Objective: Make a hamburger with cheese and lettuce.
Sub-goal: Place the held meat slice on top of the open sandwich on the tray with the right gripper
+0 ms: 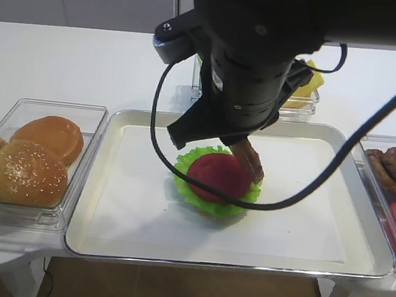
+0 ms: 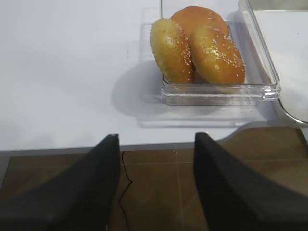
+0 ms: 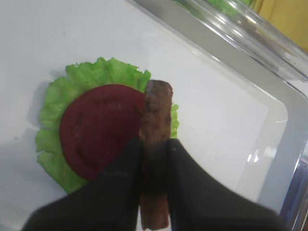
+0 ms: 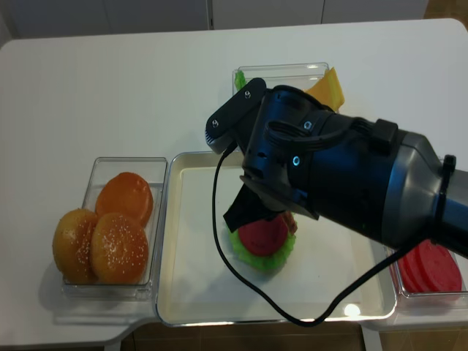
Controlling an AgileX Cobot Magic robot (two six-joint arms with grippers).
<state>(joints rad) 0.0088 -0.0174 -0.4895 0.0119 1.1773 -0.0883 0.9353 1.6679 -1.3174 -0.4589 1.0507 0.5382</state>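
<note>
One hamburger (image 1: 217, 180) sits near the middle of the metal tray (image 1: 94, 209) on the white table (image 1: 66, 58): a ruffled lettuce (image 3: 53, 103) leaf with a red disc (image 3: 98, 130) lying flat on top of it. The right gripper (image 3: 155, 151) hangs directly above the stack, its jaws closed on a brown patty (image 3: 156, 130) held on edge. In the right wrist view the patty's free end points to about 12 o'clock and crosses the 3 o'clock rim of the red disc; whether it touches the disc cannot be told.

At 9 o'clock from the tray, a clear box (image 1: 89, 117) holds three buns (image 1: 27, 171). At 12 o'clock, behind the arm, yellow cheese (image 4: 329, 88) slices stick up from another clear container (image 4: 278, 71). At 3 o'clock are more brown patties (image 1: 392, 167) and a pile of red slices (image 4: 431, 267).

The left gripper (image 2: 156, 185) hovers off the table's near edge, above the brown floor (image 2: 154, 163), with its jaws about half open and holding nothing; the bun box lies at its 12 o'clock.
</note>
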